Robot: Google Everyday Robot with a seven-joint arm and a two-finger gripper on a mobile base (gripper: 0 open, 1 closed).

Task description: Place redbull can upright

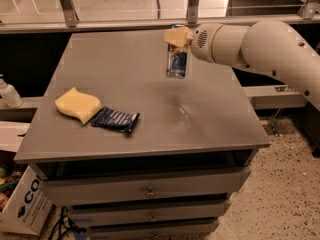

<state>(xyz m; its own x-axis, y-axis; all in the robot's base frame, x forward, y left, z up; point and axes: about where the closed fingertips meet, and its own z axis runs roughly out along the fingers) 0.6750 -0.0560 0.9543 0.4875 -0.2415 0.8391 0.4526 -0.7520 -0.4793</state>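
Gripper (pixel 177 37) over the far-right part of the grey table (pixel 215 119), clamped on the upper end of the redbull can (pixel 176 64). Can hangs clear of the surface, long axis near vertical, lower end pointing down at the tabletop. Yellow sponge (pixel 77 104) and dark blue wrapper (pixel 115 120) lie touching, front-left, well apart from the can.

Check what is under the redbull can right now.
Only bare grey tabletop and a faint shadow lie beneath the slim blue-and-silver redbull can, which hangs upright in the claw. The claw covers the can's top; its base can be seen.
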